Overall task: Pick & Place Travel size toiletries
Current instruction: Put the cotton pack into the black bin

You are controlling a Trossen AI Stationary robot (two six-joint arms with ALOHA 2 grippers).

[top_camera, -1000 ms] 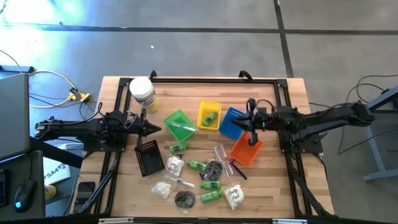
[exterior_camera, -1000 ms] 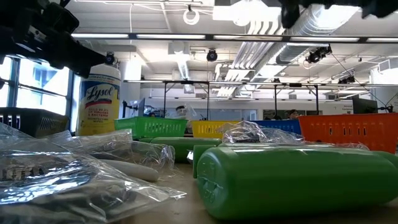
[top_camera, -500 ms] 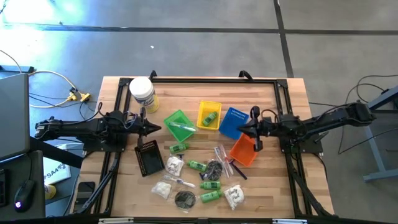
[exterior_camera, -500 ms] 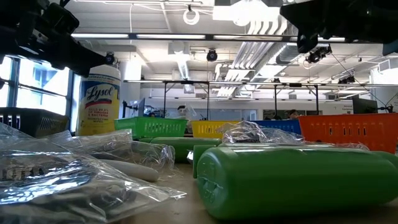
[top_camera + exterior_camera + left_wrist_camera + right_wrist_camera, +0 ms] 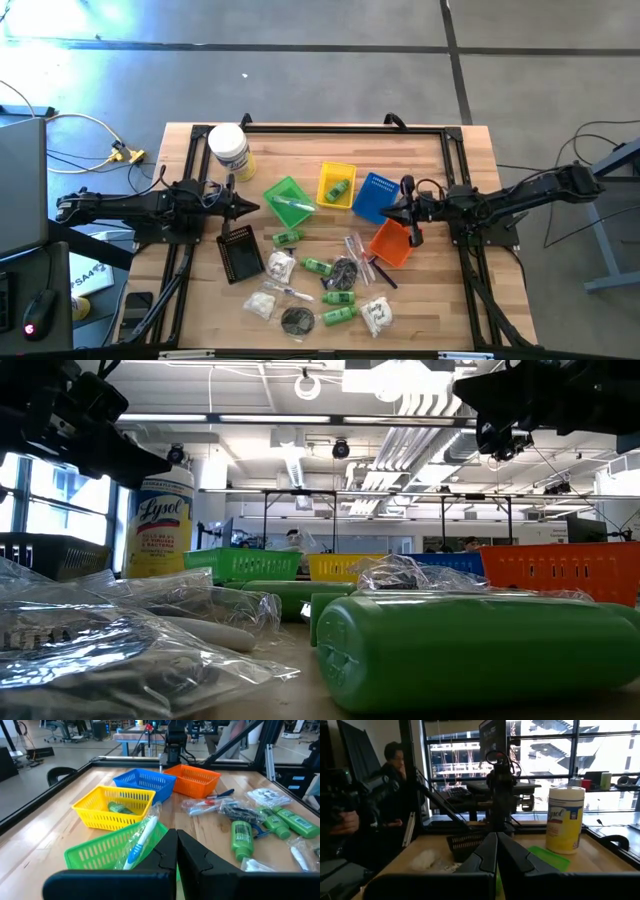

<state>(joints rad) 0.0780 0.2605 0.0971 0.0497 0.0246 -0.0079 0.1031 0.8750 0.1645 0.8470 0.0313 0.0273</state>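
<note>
The travel size toiletries lie loose on the near middle of the table: small green bottles [image 5: 318,266], white sachets [image 5: 281,264], black round pouches [image 5: 296,320], clear-wrapped sticks [image 5: 355,245] and a dark razor [image 5: 381,273]. One green bottle [image 5: 121,809] lies in the yellow basket [image 5: 337,185], and a wrapped toothbrush [image 5: 142,837] leans in the green basket [image 5: 288,200]. My left gripper [image 5: 252,207] hovers shut and level just left of the green basket. My right gripper [image 5: 386,210] hovers shut over the blue basket [image 5: 372,195] and the orange basket [image 5: 393,240].
A big white jar with a yellow label [image 5: 228,150] stands at the far left. A black basket [image 5: 240,252] sits near the left gripper. A black frame rail [image 5: 340,128] runs around the table. A person [image 5: 395,760] shows in the room beyond the table's left side.
My right gripper has sunk lower over the blue and orange baskets, staying shut and about level.
</note>
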